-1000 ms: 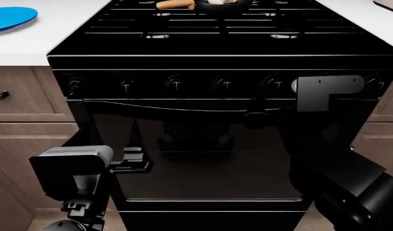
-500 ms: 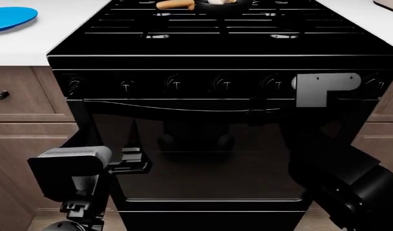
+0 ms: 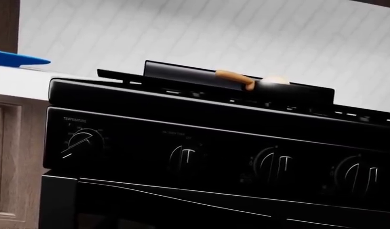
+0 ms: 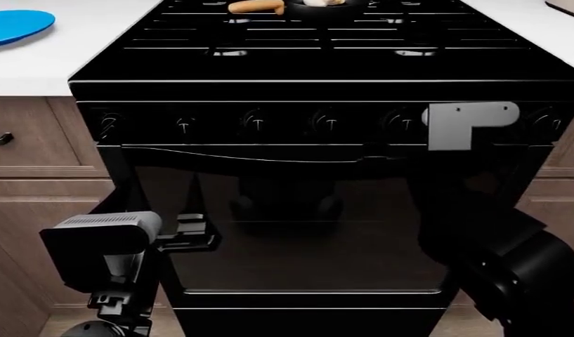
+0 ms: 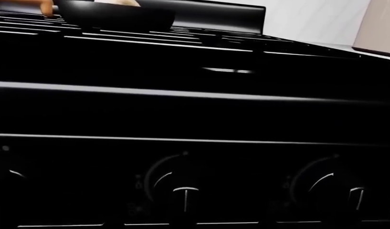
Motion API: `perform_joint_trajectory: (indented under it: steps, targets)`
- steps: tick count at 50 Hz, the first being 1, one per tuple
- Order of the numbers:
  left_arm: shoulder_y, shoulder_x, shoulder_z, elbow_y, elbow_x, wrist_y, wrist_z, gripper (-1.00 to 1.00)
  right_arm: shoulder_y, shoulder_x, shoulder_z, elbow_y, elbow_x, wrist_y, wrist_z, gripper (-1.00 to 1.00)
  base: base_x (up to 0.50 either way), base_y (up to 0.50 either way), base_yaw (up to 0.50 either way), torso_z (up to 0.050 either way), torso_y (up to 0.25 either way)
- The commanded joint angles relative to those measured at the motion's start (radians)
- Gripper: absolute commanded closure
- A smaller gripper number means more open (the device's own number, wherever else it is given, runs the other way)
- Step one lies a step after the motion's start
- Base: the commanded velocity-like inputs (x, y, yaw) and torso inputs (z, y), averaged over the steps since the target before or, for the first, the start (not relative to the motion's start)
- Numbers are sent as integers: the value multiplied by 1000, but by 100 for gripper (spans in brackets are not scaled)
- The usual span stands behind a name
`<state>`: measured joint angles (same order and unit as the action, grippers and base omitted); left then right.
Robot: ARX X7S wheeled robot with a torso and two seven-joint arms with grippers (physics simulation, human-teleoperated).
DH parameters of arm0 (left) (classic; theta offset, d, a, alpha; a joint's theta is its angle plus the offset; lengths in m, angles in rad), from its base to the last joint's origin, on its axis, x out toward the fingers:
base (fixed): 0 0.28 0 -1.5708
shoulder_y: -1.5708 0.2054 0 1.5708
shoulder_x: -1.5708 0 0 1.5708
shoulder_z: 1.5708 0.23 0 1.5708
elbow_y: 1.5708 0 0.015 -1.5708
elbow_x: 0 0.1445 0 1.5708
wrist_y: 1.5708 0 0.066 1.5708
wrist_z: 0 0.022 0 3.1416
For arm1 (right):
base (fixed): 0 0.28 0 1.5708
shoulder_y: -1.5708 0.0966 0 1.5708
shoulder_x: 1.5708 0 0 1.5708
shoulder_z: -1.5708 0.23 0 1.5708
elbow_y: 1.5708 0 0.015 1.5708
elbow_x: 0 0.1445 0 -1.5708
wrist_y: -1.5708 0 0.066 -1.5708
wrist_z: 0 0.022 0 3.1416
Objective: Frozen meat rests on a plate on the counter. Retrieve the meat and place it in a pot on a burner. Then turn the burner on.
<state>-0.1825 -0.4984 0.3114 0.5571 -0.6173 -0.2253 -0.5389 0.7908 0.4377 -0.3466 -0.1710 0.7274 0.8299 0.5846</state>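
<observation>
The meat (image 3: 276,79) is seen in the pot (image 3: 290,89) at 12 o'clock; the right hand (image 4: 385,163) is raised to the knob row, grip state indiscernible.

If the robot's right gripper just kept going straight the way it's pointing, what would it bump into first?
Most likely the stove's front control panel: the right wrist view faces it closely, with a knob nearly centred. The right gripper sits just before that knob row, though exact depth is unclear.
</observation>
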Motion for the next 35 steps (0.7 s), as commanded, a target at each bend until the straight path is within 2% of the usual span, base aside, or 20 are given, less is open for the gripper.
perform_joint_trajectory:
  steps: [1, 35]
  targets:
    - [1, 1, 0, -10, -2, 6, 3, -100, 17, -8, -16, 34, -14, -12, -13, -100, 0, 0, 0, 0, 0]
    - [5, 7, 0, -42, -5, 25, 11, -100, 48, -25, -51, 131, -54, -53, -45, -100, 0, 0, 0, 0, 0]
